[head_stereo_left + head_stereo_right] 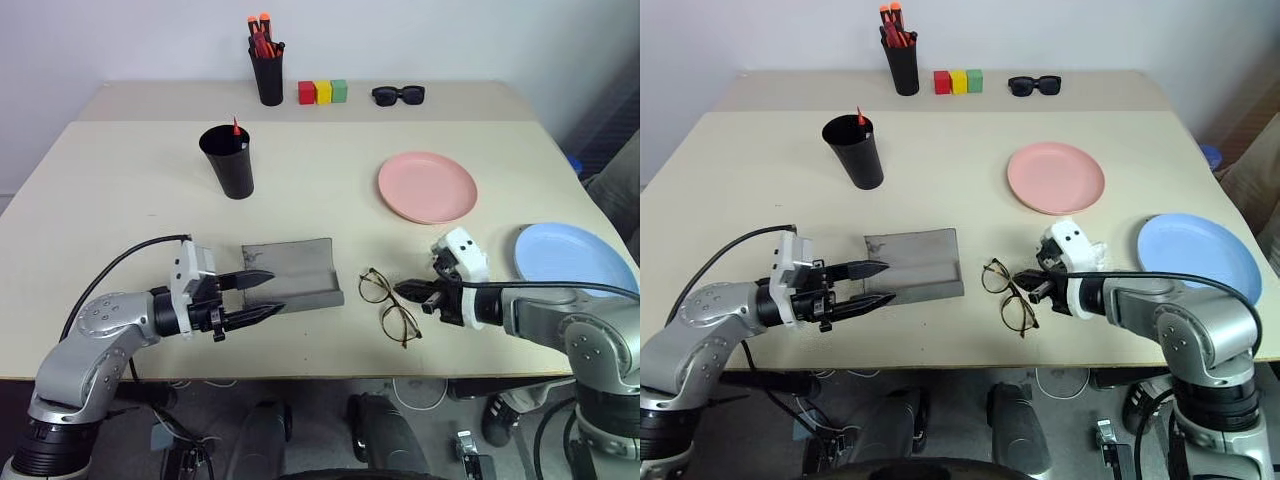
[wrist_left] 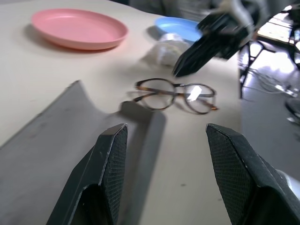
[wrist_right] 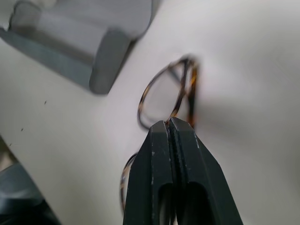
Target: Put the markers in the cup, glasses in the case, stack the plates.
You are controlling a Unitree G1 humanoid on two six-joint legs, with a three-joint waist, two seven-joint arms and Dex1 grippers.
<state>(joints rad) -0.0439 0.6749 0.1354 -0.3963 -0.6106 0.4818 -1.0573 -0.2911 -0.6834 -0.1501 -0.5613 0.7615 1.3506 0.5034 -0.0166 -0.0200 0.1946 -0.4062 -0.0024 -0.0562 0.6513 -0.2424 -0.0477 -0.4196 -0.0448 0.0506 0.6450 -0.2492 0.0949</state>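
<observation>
- My right gripper (image 1: 408,290), its two black fingers pressed together, sits at the thin dark wire-frame eyeglasses (image 1: 388,305) lying on the beige table (image 1: 120,190); whether it pinches the frame, I cannot tell.
- My left gripper (image 1: 262,296) stands parted at the near end of the grey fabric-covered glasses case (image 1: 290,272), which lies open beside the glasses.
- A red marker tip (image 1: 236,126) pokes from the wide tapered matte black plastic cup (image 1: 228,162) farther back.
- The round pink plastic plate (image 1: 427,186) and the light blue plastic plate (image 1: 572,257) lie apart on my right side, unstacked.
</observation>
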